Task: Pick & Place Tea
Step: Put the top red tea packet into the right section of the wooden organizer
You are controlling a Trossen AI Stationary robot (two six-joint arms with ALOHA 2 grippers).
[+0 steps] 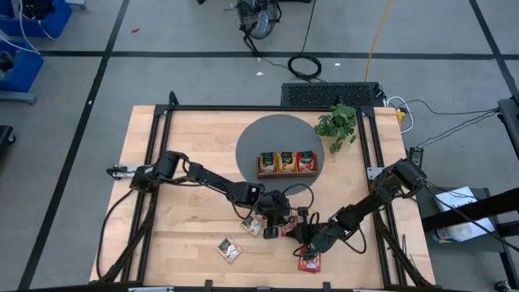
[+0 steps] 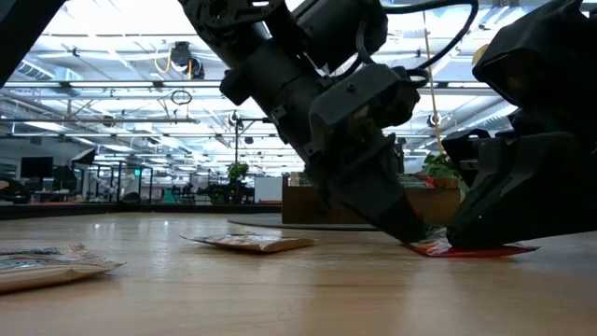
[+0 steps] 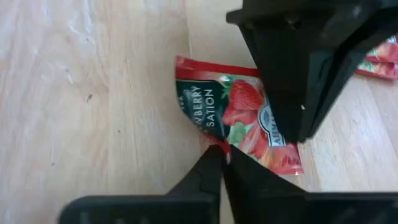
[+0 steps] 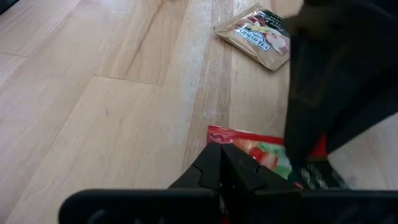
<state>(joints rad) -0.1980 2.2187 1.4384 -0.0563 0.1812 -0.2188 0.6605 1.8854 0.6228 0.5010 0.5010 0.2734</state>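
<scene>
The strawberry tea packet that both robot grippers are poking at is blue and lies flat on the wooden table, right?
Not quite. The strawberry tea packet is red, not blue, with strawberries printed on it; the left wrist view shows that plainly. The rest is right: it lies flat on the wooden table, with the left gripper and the right gripper both down at it.

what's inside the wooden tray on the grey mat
The wooden tray holds upright tea sachets in three compartments: dark green, orange-yellow and red. How many are stacked behind each front one is hidden.
</scene>
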